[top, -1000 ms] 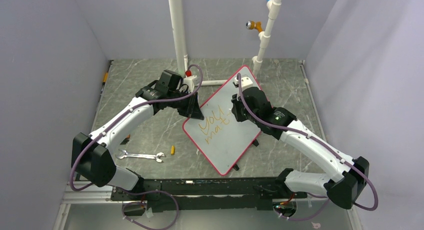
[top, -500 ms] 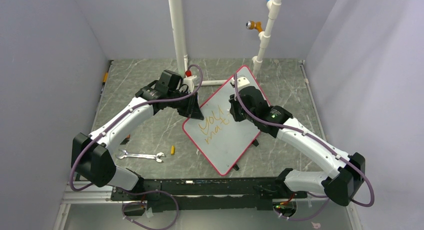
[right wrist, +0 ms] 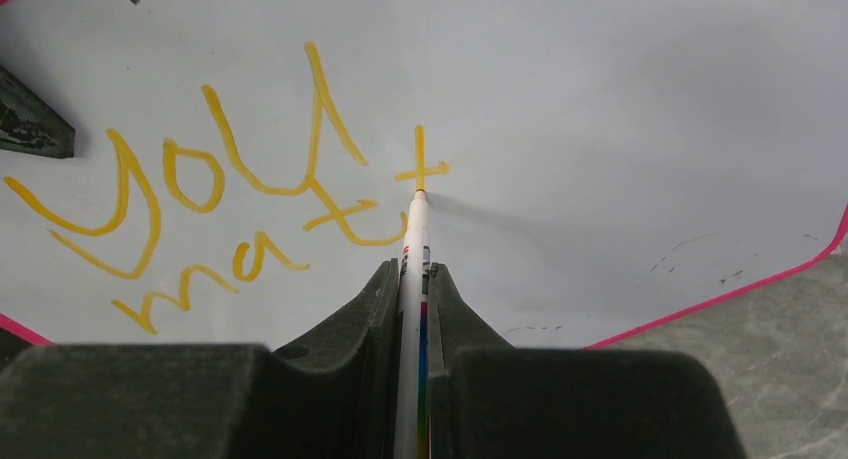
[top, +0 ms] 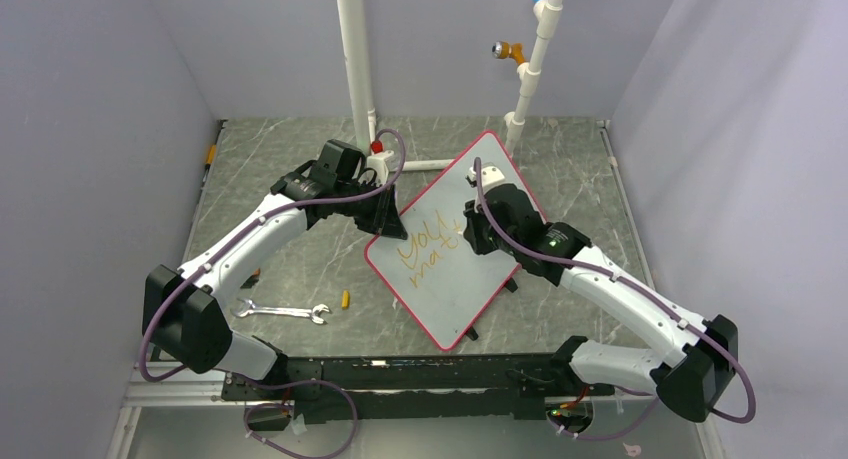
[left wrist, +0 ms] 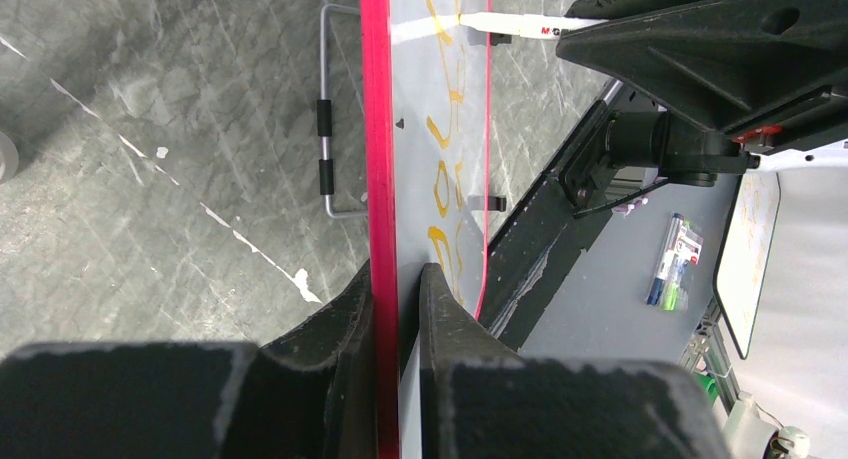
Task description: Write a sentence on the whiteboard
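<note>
Marbled tabletop (top: 300, 269), whiteboard (top: 470, 279) — rim pinched in left gripper (left wrist: 398, 275)

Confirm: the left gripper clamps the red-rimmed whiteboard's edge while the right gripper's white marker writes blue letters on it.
No: the right wrist view shows the letters are orange-yellow, not blue. The left gripper clamps the red-rimmed whiteboard edge, and the white marker in the right gripper writes on it.

From above, the right gripper (top: 468, 234) hides the marker (right wrist: 412, 249) and the end of the sentence (top: 425, 251). The small orange thing (top: 345, 299) beside the wrench (top: 282, 311) is too small to name, perhaps a cap.
</note>
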Robot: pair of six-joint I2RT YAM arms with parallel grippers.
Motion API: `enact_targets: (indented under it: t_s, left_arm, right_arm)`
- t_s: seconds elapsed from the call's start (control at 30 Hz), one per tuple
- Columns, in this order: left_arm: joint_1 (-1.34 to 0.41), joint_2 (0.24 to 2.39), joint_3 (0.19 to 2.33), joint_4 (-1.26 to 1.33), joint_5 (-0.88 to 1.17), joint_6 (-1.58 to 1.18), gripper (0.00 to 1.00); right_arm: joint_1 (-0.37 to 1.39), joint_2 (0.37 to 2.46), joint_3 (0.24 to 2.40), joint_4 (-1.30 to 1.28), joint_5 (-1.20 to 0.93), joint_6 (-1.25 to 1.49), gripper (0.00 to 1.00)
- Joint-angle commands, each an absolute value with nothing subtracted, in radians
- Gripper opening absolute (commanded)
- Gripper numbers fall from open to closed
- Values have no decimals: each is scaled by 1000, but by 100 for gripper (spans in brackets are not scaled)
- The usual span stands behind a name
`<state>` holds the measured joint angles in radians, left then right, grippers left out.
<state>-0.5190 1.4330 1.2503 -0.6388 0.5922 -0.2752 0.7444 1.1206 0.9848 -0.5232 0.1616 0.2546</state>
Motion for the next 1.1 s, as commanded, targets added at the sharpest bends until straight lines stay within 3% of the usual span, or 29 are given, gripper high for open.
enact_targets:
  t_s: [0.0, 0.7, 1.07]
  left_arm:
    - [-499, 1382, 1273, -588, 440, -181, 0]
    - [-500, 1377, 1274, -593, 436, -178, 0]
    - [-500, 1377, 1276, -596, 423, -175, 0]
  right_arm:
    - [742, 1108, 951, -530, 126, 274, 0]
    - [740, 1167, 1028, -557, 245, 250, 0]
    - [740, 1061, 1116, -616, 263, 256, 0]
